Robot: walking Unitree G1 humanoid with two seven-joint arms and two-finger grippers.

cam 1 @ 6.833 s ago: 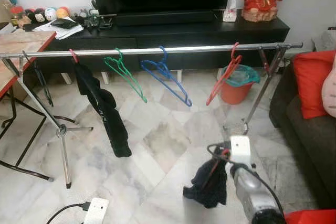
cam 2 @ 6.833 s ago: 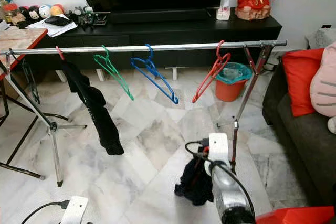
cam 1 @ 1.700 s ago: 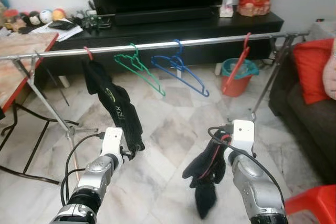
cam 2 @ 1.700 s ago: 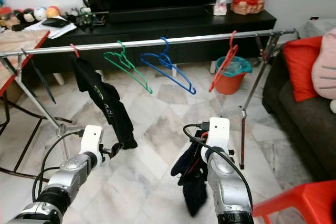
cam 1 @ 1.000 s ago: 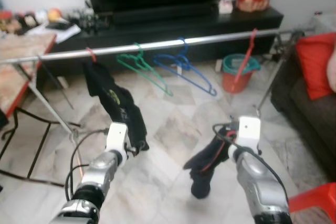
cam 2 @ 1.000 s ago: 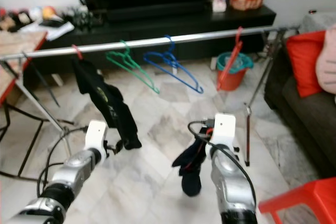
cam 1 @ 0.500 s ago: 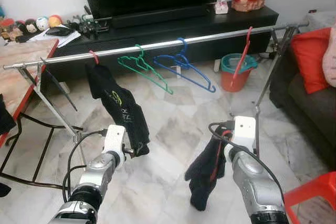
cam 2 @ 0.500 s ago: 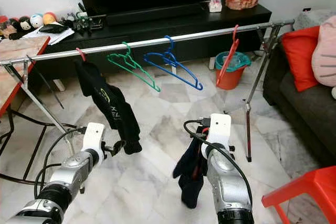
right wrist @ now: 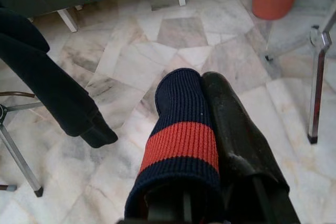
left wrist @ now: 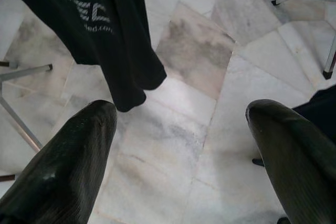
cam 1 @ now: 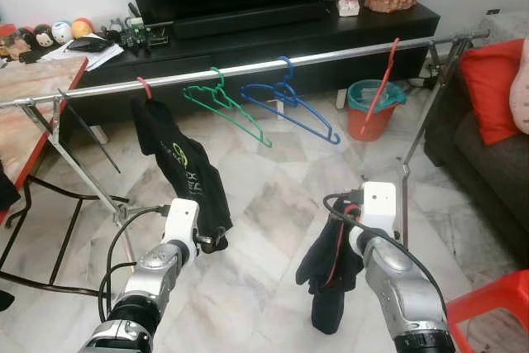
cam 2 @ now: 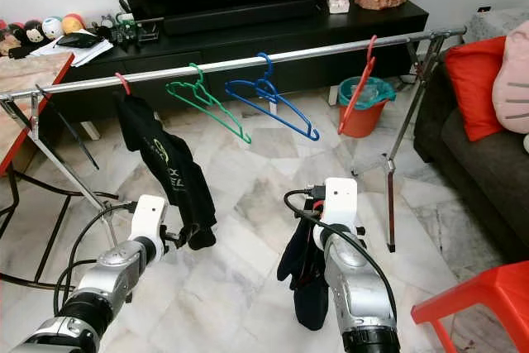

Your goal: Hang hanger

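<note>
Before the rail (cam 1: 248,68), our right gripper (cam 1: 340,233) has risen, jaws still clamped on the dark garment (cam 2: 304,274); our left gripper (left wrist: 178,145) hovers wide open, empty. Hanging remains undone.

Both arms are showing brushed silver cylindrical housings, each ending in a black ribbed collar near the lower frame edge. The left arm (cam 1: 153,269) is carrying a white rectangular camera block (cam 1: 179,219) at its wrist, with black cables looping out from the block and back along the forearm. The right arm (cam 1: 397,287) is carrying a matching white block (cam 1: 380,207) bearing one small dark round mark, with black and red cables curling beside it. The left gripper (left wrist: 181,150) is showing two long, smooth, glossy black fingers (left wrist: 63,166) with rounded tips.
</note>
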